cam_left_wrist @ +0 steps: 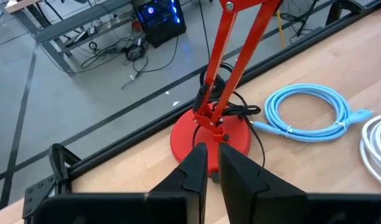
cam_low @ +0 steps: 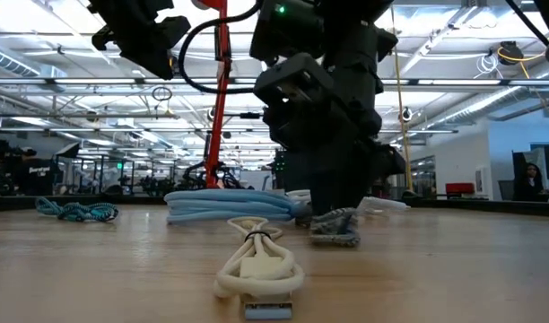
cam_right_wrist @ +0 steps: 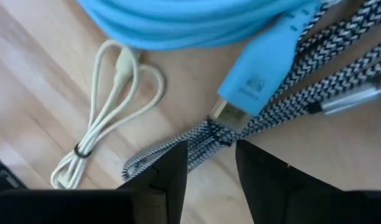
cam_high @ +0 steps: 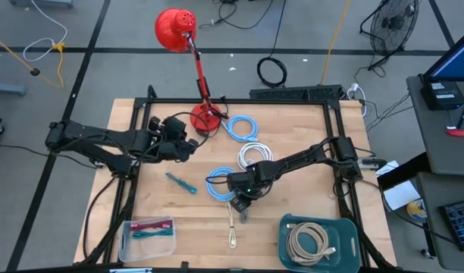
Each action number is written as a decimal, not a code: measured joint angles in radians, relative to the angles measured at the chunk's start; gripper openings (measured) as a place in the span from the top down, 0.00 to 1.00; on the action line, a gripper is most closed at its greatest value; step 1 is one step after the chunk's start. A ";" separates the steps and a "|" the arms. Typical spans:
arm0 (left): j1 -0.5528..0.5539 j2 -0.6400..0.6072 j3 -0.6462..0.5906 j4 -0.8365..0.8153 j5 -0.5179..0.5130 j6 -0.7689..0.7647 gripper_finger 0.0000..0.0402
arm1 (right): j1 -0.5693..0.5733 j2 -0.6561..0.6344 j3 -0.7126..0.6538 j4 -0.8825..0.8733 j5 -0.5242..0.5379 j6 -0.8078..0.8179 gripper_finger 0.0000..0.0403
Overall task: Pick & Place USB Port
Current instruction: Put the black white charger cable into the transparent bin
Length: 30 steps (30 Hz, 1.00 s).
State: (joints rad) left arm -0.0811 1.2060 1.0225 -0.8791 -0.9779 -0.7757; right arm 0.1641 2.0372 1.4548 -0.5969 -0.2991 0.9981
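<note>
Teal bin (cam_high: 349,227) holds a coiled beige cable (cam_high: 308,242).

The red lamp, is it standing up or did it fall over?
Standing up. The red lamp rests on its round base, its pole rising to the shade.

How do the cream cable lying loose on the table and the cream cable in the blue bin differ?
The loose cream cable lies on bare wood in a narrow, stretched-out bundle; the binned cream cable sits inside the blue bin in a rounder coil. The loose one looks thinner and smaller, the binned one bulkier. The loose one lies just in front of the right gripper; the binned one lies farther off to the side. Both are cream and bundled.
</note>
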 joint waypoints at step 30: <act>-0.013 -0.010 0.000 -0.126 -0.196 -0.167 0.89 | 0.251 -0.339 -0.002 -0.125 0.736 -0.207 1.00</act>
State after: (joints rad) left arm -0.0937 1.1957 1.0225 -1.0054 -1.1743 -0.9432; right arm 0.4155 1.6985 1.4532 -0.7219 0.4370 0.7913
